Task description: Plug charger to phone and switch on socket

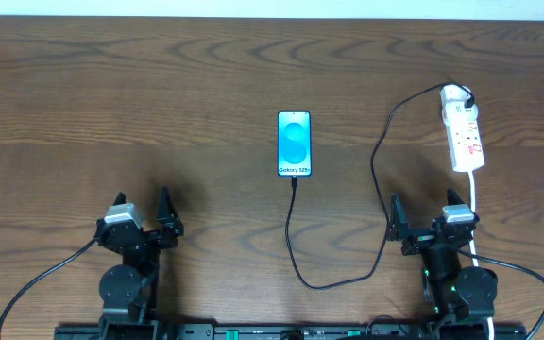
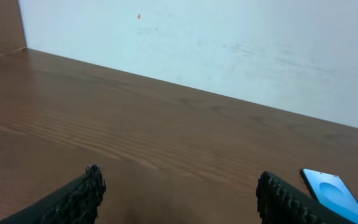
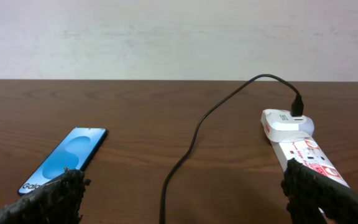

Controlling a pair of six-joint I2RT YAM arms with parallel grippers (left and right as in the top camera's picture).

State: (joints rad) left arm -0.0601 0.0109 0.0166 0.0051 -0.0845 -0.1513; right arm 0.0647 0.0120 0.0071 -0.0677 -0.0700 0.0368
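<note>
The phone (image 1: 294, 144) lies screen up at the table's middle, its blue screen lit. It also shows in the left wrist view (image 2: 331, 190) and the right wrist view (image 3: 64, 157). The thin black charger cable (image 1: 299, 264) runs from the phone's near edge, loops toward me, then rises to a white adapter on the far end of the socket strip (image 1: 464, 132). In the right wrist view the cable (image 3: 191, 138) lies between the phone and the strip (image 3: 298, 144). My left gripper (image 1: 143, 210) (image 2: 179, 193) is open and empty at the near left. My right gripper (image 1: 425, 219) (image 3: 182, 193) is open and empty, near the strip.
The strip's thicker white cord (image 1: 475, 203) runs toward me beside the right arm. A pale wall (image 2: 229, 43) stands behind the table's far edge. The brown wooden table (image 1: 111, 104) is bare on its left half.
</note>
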